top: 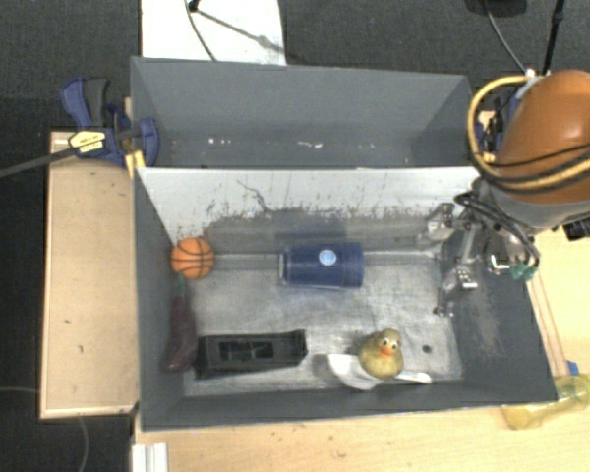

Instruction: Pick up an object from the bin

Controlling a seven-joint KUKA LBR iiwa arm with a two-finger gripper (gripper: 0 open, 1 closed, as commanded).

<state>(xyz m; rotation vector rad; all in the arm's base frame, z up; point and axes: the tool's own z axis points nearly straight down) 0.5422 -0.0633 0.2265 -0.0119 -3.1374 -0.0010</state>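
- The metal gripper (457, 281) hangs low by the right wall of the grey metal bin (305, 116); whether it is open or closed cannot be told.
- Nearest lie a yellow rubber duck (381, 353) at the front and a blue plastic cylinder (323, 265) mid-bin, both apart from it.

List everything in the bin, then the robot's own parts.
bin: one, grey, centre of view
ball: one, orange, back left of the floor
cylinder: one, blue, on its side, middle
block: one, black, front left
slim piece: one, dark brown, along the left wall
duck: one, yellow, front, right of middle
flat piece: one, white, against the duck
gripper: one, metal, over the bin's right side
arm cover: one, orange, upper right
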